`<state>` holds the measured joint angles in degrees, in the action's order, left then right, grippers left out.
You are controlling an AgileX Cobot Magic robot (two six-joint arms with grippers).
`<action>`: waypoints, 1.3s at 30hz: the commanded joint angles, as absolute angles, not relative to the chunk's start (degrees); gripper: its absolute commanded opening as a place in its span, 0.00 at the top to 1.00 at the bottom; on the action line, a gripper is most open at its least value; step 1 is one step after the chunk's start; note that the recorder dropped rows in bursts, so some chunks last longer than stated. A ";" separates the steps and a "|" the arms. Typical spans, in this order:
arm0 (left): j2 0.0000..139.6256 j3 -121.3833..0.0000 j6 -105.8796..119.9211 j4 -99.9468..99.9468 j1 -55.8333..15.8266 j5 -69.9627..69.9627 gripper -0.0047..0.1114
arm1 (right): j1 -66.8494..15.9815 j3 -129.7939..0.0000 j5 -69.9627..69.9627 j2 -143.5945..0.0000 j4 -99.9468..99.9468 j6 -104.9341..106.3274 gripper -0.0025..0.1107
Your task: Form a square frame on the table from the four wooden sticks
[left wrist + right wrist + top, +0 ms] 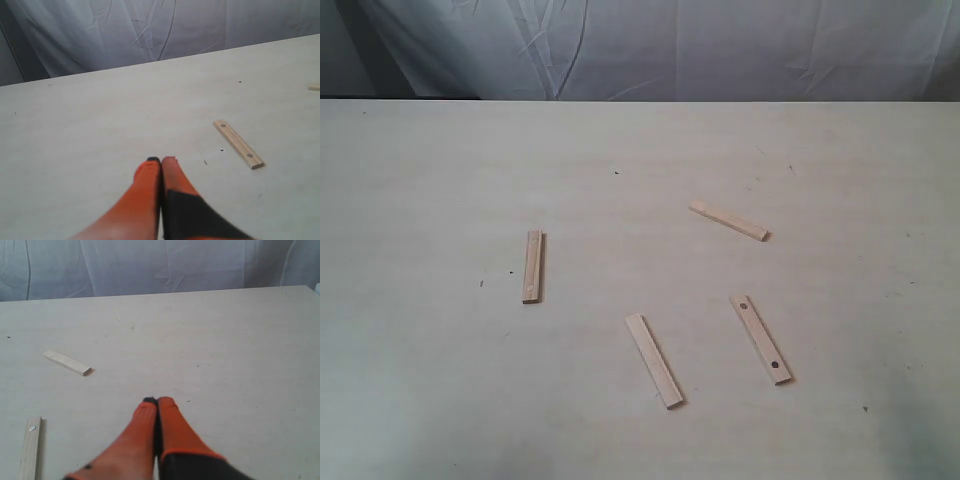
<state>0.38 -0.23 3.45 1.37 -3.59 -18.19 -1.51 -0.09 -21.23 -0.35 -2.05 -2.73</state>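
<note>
The wooden sticks lie scattered and apart on the table (440,380), and no square frame is in view. One stick (533,266) lies at the left and one (728,221) at the back right. A plain one (654,360) lies near the front. To its right is one with two dark holes (761,339). Neither gripper shows in the exterior view. My left gripper (161,160) is shut and empty above bare table, with a two-holed stick (238,144) off to one side. My right gripper (157,401) is shut and empty. Two sticks (66,363) (31,447) lie away from it.
A wrinkled pale cloth backdrop (650,45) hangs behind the table's far edge. A few tiny dark specks (616,172) mark the surface. The end of another stick (314,87) shows at the edge of the left wrist view.
</note>
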 commanded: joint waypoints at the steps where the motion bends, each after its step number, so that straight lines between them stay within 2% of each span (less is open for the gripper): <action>1: 0.00 0.00 3.55 2.04 -3.52 -17.47 0.96 | -1.19 0.00 -20.43 0.00 -2.22 -2.61 0.97; 15: 0.00 0.00 3.55 -0.78 -3.52 7.82 0.96 | -1.19 0.00 -20.43 0.00 -2.22 -2.61 0.97; 22: 0.00 0.00 -0.91 -9.05 -3.52 8.99 0.96 | -1.19 0.00 -20.43 0.00 -2.22 -2.61 0.97; 25: 1.87 -3.40 -1.04 -12.68 -3.52 1.16 0.96 | -1.19 0.00 -20.43 0.00 -2.22 -2.61 0.97; 30: 21.80 -23.23 -1.28 -4.09 -3.52 -29.41 0.96 | -1.19 0.00 -20.43 0.00 -2.22 -2.61 0.97; 31: 24.31 -24.98 -1.18 -3.99 -3.52 -31.99 0.96 | -1.19 0.00 -20.43 0.00 -2.22 -2.61 0.97; 33: 29.38 -27.97 -1.05 -3.99 -3.52 -34.71 0.96 | -1.19 0.00 -20.43 0.00 -2.22 -2.61 0.97; 39: 35.77 -28.81 -1.45 -9.55 -3.52 -31.40 0.96 | -1.19 0.00 -20.43 0.00 -2.22 -2.61 0.97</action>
<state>33.79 -28.39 -1.02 -6.01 -3.59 -32.16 -1.51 -0.09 -21.23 -0.35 -2.05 -2.73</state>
